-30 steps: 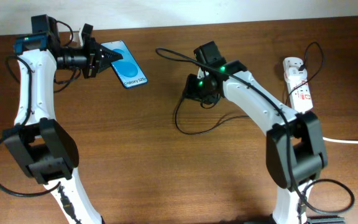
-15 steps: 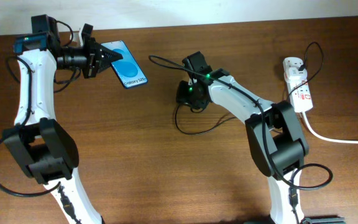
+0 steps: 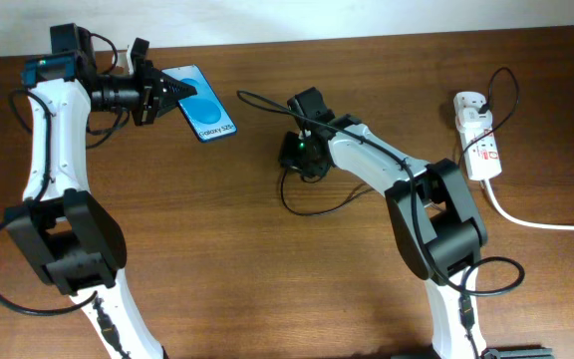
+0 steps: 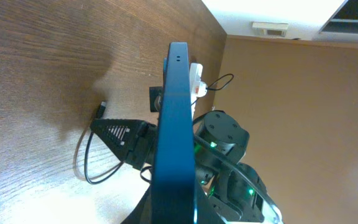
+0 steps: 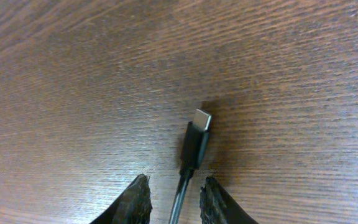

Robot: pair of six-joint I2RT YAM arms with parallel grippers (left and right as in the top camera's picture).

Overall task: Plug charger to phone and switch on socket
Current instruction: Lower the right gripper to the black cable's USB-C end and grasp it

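My left gripper (image 3: pixel 159 96) is shut on the phone (image 3: pixel 200 103), holding it above the table's back left with its blue screen showing; in the left wrist view the phone (image 4: pixel 176 130) appears edge-on. The charger (image 3: pixel 313 208), a thin black cable, loops across the table's middle. Its connector tip (image 5: pixel 197 138) lies flat on the wood just ahead of my right gripper (image 5: pixel 176 200). The cable runs between the two fingertips (image 5: pixel 140 198) with a small gap on each side, so the jaws stand open around it. The socket (image 3: pixel 477 138) lies at the far right.
A thick white cord (image 3: pixel 541 223) runs from the socket off the right edge. A black cable arcs up from a plug on the socket's far end (image 3: pixel 511 85). In the left wrist view the right arm (image 4: pixel 227 134) stands behind the phone.
My right arm has swung left across the table and lowered over the charger's tip, its jaws narrowing around the cable. The left arm and the phone have not moved.
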